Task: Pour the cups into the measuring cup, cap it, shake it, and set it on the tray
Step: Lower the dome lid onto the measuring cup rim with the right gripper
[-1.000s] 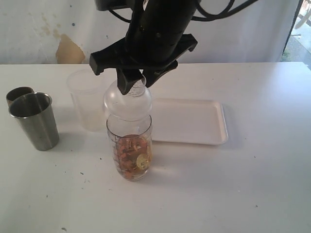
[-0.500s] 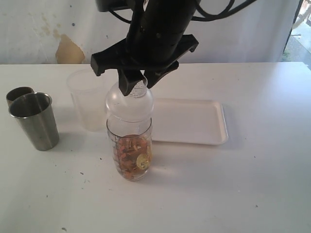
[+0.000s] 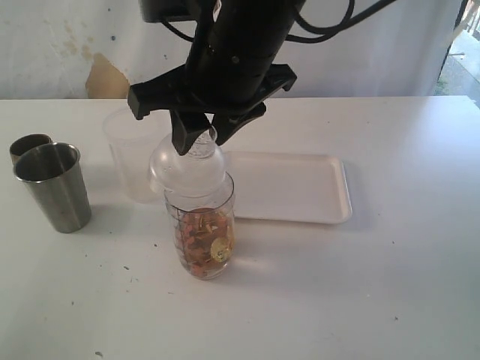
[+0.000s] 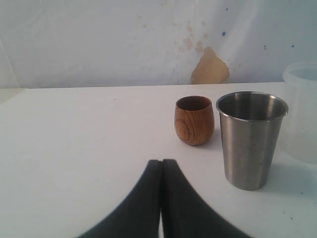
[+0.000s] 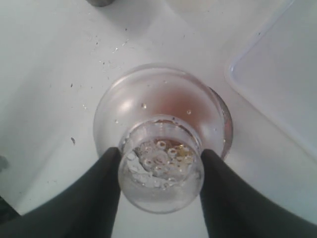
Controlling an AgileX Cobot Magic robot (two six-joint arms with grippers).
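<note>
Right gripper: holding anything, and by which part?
Right gripper holds the clear domed cap by its narrow top knob, over the measuring cup.

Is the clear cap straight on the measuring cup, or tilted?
Tilted: in the exterior view the cap leans left, overhanging the measuring cup's rim there, its neck pinched by the right gripper.

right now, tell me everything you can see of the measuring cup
The measuring cup is a tall clear plastic cylinder with dark graduation marks down its side. It stands upright on the white table, close in front of the tray. Orange-brown pieces and a yellow one fill its lower part. A clear domed cap, gripped at its neck by the right gripper, sits tilted over its mouth, not yet seated square.
</note>
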